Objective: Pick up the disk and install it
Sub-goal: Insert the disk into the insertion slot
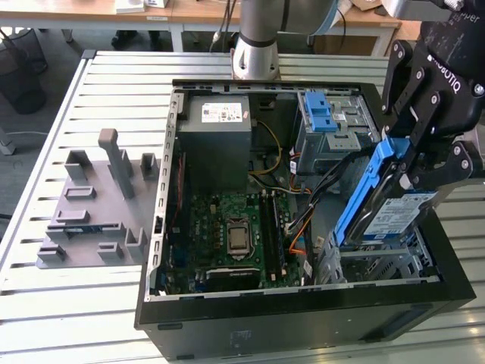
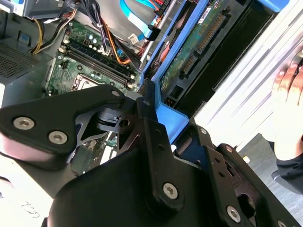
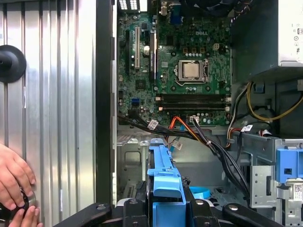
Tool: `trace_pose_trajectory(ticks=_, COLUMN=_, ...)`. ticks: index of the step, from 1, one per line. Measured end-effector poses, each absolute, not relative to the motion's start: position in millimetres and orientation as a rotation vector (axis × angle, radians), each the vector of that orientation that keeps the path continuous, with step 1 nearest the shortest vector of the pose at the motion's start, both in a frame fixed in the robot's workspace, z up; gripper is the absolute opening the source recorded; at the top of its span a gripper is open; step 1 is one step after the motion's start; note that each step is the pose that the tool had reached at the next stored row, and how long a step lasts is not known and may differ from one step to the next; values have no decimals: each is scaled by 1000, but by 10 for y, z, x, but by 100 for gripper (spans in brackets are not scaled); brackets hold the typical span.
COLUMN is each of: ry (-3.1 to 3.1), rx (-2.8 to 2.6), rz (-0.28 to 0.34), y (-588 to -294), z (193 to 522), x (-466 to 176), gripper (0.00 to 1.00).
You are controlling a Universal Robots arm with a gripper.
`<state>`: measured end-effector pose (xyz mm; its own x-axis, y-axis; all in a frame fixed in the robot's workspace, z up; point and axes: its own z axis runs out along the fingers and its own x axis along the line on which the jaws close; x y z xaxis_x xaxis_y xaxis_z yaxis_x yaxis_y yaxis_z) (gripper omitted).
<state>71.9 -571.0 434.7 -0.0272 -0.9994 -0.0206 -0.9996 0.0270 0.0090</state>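
Observation:
My gripper [image 1: 408, 161] is shut on the disk [image 1: 395, 212], a silver drive with a blue-and-white label in a thin blue plastic frame. I hold it tilted on edge, above the drive bay [image 1: 383, 267] at the exterior view's right end of the open computer case [image 1: 303, 322]. In the second wrist view the black fingers [image 2: 152, 123] clamp the blue frame, and the disk's green circuit-board underside [image 2: 201, 40] faces the camera. The first wrist view looks down along the blue frame of the disk [image 3: 163, 172] held in the gripper [image 3: 163, 210], toward the case floor.
Inside the case are a motherboard [image 1: 235, 227], a grey power supply box [image 1: 216, 129], a metal cage with a blue latch [image 1: 326, 121] and loose cables [image 1: 303, 220]. A grey fixture [image 1: 98, 205] sits on the slatted table. A person's hand [image 3: 14, 182] rests beside the case.

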Motion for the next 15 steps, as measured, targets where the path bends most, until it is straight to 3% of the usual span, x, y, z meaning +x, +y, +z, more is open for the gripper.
trace_pose_trajectory(ticks=15, ry=2245, rx=-2185, rz=33, y=-5710, z=4282, x=719, gripper=36)
